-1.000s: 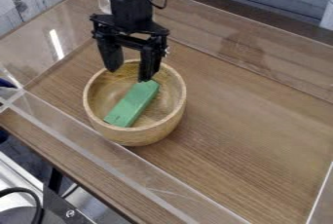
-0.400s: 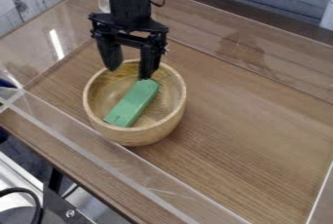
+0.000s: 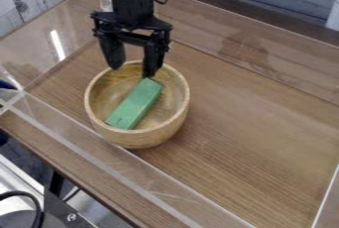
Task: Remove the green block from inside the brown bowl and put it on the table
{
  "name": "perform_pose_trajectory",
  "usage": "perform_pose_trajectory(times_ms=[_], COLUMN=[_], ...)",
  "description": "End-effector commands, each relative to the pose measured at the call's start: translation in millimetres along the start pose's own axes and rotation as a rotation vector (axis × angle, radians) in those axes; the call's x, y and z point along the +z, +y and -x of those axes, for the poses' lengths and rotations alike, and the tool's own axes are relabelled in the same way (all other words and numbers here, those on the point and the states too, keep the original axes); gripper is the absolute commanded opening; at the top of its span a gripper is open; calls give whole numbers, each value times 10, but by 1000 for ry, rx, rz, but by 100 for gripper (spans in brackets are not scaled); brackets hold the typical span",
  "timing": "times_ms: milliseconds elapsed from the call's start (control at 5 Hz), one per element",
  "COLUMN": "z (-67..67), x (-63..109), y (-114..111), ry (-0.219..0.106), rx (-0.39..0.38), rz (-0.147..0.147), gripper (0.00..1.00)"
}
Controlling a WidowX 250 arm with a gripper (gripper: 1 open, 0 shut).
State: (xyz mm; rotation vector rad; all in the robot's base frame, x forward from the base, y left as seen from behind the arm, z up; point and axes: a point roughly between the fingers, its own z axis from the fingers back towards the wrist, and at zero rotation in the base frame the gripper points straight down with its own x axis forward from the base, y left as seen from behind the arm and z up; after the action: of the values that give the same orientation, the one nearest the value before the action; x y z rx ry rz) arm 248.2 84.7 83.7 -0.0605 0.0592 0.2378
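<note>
**Slightly raised: open gripper poised over the bowl's far rim**

Only the arm has moved since the earlier frames as far as I can tell; the gripper (image 3: pixel 133 61) hangs slightly higher, and the block has not stirred. That tells me the arm is rising slightly, not paused, but I judge the task is still at its start.

From my console I see the fingers spread wide and pointing straight down, holding nothing. They sit above the far rim of the brown bowl (image 3: pixel 169 125), with the right-hand fingertip dipping just inside the rim as the camera sees it; whether it touches the wood I cannot tell.

Inside the bowl, the green block (image 3: pixel 135 105) lies slanted across the bottom, its upper end pointing toward the gripper and its lower end near the bowl's front wall. It is clear of the fingers.

On the table (image 3: pixel 252 103), the bare wood to the right of the bowl looks like an easy place to set the block down. To grasp it, I judge the gripper needs to come slightly toward the bowl's centre and straddle the block's narrow width before closing.
</note>
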Motion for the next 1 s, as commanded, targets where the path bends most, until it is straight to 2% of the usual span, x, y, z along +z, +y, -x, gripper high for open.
perform_pose_trajectory(times_ms=[0, 600, 800], z=[-75, -49, -27], x=[106, 62, -9], y=[31, 31, 31], ry=[-50, -45, -38], rx=[8, 15, 14], rz=[-6, -6, -13], gripper=[100, 100, 100])
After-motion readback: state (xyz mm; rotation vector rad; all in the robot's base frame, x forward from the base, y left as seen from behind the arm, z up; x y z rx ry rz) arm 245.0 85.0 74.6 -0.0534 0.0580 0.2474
